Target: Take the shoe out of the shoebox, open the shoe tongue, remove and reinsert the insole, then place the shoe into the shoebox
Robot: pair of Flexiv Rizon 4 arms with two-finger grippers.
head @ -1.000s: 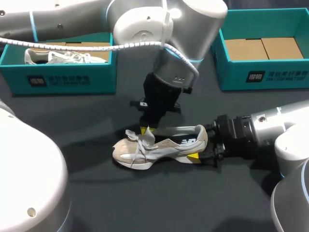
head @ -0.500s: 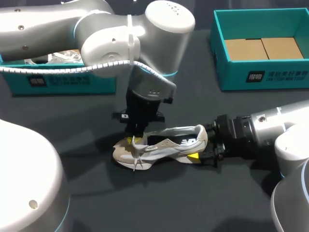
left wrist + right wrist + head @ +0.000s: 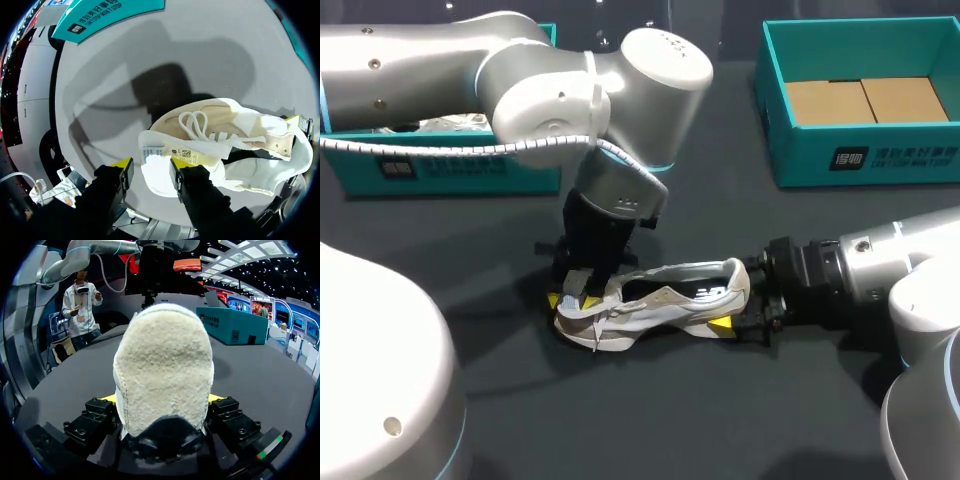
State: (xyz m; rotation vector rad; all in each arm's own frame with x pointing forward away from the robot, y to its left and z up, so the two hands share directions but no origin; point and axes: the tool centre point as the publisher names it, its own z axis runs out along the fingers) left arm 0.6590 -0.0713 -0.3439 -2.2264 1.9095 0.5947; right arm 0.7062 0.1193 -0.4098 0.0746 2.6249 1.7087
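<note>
You had the shoe (image 3: 660,305) flat on the table (image 3: 720,420), outside the boxes. R gripper (image 3: 162,400) was clamped on the shoe's heel from both sides. L gripper (image 3: 149,172) hung over the shoe's toe end, fingers apart, w/ the tongue (image 3: 180,157) edge between them, not pinched.

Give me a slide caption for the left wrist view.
Left pincer, open, hovers at the folded-out tongue of a beige shoe lying on the table.

Overhead plus wrist close-ups of shoe (image 3: 650,305)
</note>
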